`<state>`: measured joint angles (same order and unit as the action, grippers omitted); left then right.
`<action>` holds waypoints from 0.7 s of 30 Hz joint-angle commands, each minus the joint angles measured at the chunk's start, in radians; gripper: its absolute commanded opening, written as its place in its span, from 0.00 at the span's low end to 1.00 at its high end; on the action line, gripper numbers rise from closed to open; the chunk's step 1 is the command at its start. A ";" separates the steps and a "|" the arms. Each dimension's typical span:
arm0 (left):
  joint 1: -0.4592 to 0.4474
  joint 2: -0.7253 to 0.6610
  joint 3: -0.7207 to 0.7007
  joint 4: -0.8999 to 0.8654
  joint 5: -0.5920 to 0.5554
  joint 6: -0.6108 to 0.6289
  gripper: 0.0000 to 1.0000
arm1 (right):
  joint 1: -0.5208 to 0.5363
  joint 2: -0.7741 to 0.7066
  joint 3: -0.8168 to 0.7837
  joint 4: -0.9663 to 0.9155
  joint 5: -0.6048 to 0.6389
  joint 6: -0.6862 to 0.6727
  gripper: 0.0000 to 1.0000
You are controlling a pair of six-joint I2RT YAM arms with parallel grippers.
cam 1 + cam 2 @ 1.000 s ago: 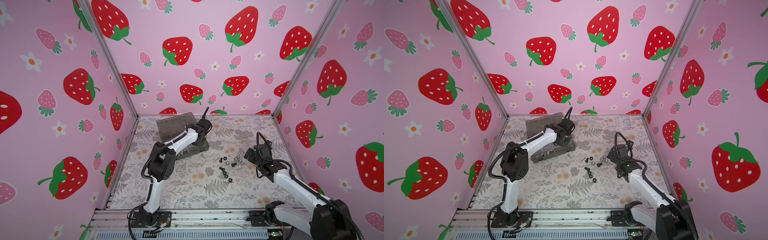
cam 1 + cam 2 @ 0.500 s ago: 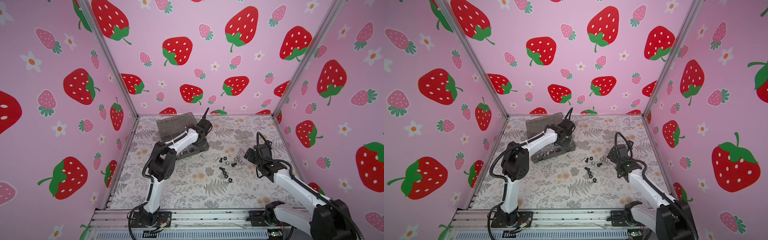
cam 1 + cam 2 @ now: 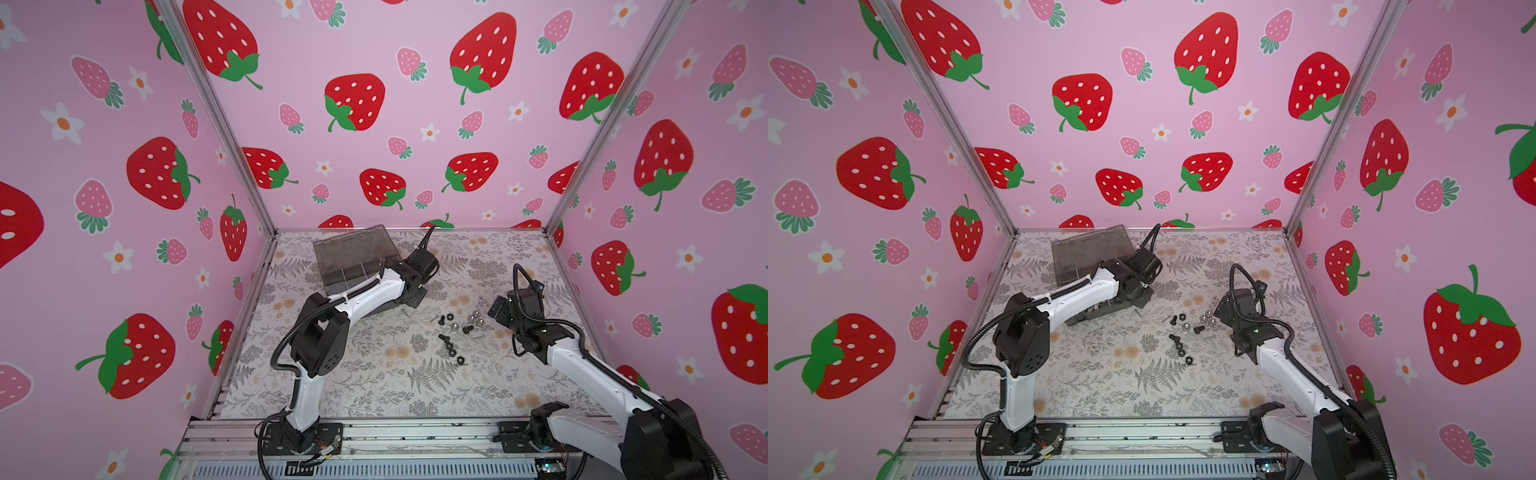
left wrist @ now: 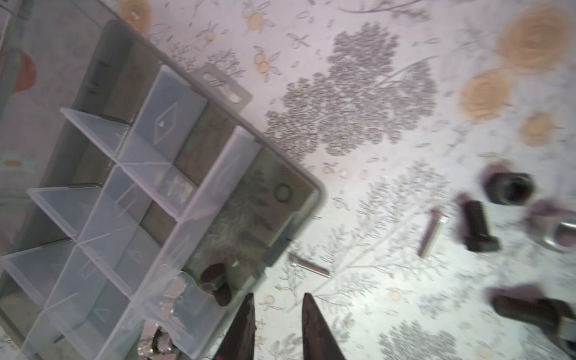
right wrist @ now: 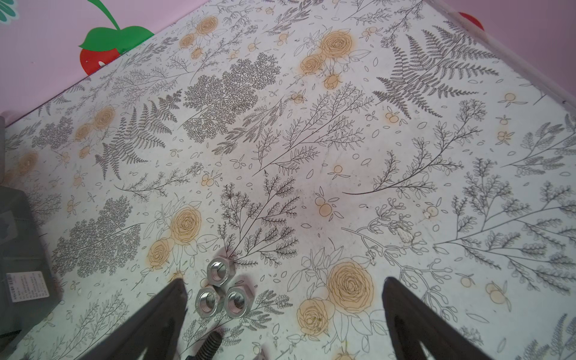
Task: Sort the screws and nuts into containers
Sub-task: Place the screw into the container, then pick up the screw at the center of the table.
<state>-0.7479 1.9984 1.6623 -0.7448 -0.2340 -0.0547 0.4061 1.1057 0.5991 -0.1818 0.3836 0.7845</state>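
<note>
1. Screws (image 4: 475, 227) are lying loose mid-table (image 5: 343, 140), unsorted.
2. Right tool (image 5: 284, 280) is gaping wide just by three silver nuts (image 5: 218, 274), holding still.
3. Left tool (image 4: 278, 294) is hovering slightly parted, empty, beside the containers (image 4: 318, 193), some holding pieces.

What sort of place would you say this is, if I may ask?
Probably a robot test booth: strawberry-print walls, a left arm and right arm bolted to an aluminium rail, and a floral tabletop.
</note>
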 commanded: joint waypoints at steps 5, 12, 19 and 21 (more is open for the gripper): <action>-0.098 -0.020 -0.057 0.094 0.071 -0.103 0.32 | 0.005 -0.004 0.019 -0.007 0.006 0.009 1.00; -0.123 0.052 -0.015 0.125 0.145 -0.202 0.32 | 0.006 -0.013 0.006 -0.009 0.007 0.013 1.00; -0.135 0.145 0.068 0.117 0.173 -0.245 0.32 | 0.006 -0.029 -0.004 -0.016 0.017 0.015 1.00; -0.137 0.167 0.093 0.113 0.174 -0.251 0.32 | 0.005 -0.030 -0.005 -0.017 0.018 0.015 1.00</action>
<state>-0.8761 2.1532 1.6867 -0.6273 -0.0750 -0.2726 0.4061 1.0943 0.5991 -0.1822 0.3840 0.7849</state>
